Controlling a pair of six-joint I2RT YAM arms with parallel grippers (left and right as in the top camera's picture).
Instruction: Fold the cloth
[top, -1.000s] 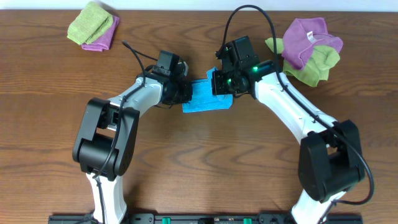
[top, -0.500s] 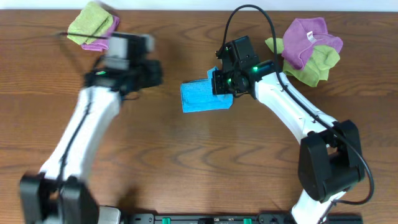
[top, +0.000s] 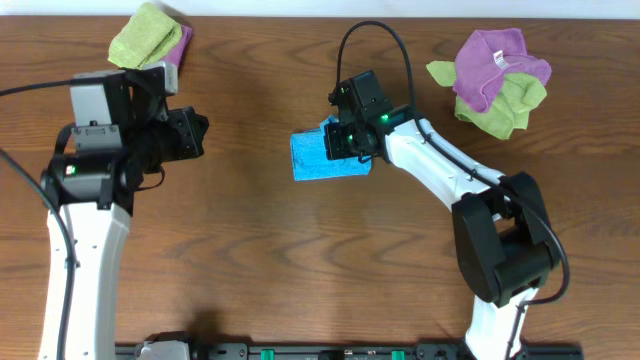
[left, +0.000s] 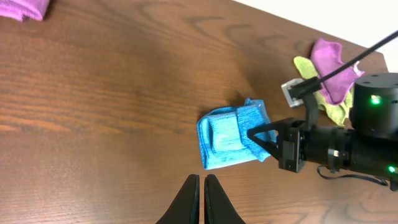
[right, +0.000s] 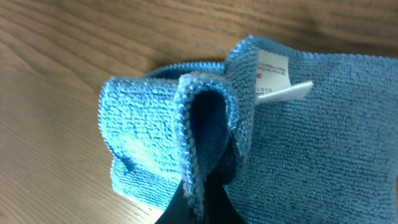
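From above, the cloth (top: 312, 158) lies as a small folded bundle on the table (top: 300, 260), about at its middle and a little toward the far edge. The right gripper (top: 338, 142) sits at the bundle's right end, pinched tight on a fold of it. The left gripper (top: 200, 132) hangs over the table's left part, well apart from the bundle. A purple and green heap (top: 497, 80) lies at the table's far right, and a smaller pile (top: 148, 42) at its far left.

The left wrist camera shows its own fingers (left: 189, 200) pressed together with nothing between them, above bare table.

The right wrist camera is filled with blue. A ridge of the fabric runs down between its dark fingers (right: 214, 208), and a white tag (right: 273, 78) sits just beside that ridge.
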